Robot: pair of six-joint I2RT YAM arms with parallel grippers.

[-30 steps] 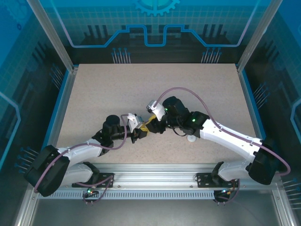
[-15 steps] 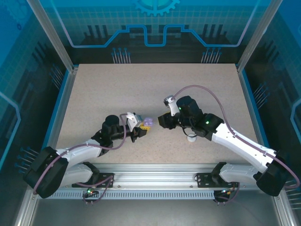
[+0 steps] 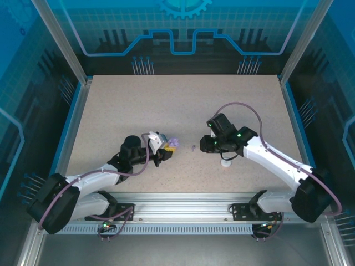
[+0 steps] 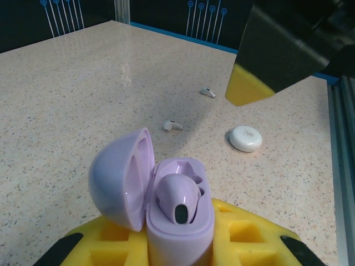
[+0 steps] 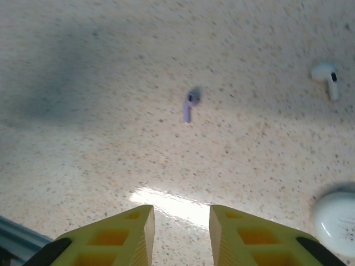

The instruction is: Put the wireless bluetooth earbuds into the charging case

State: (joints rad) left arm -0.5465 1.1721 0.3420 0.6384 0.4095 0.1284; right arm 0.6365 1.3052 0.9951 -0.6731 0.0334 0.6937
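Purple earbud [image 5: 189,105] on speckled beige tabletop [image 3: 166,105], blue-panelled enclosure [image 3: 183,33] around

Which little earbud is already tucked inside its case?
The pale purple earbud sitting in the open purple case. The other purple earbud and the white earbud both lie loose on the table, outside any case.

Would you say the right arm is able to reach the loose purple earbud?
Probably yes: the purple earbud lies by itself on bare table just ahead of the right gripper, whose jaws stand apart and empty.
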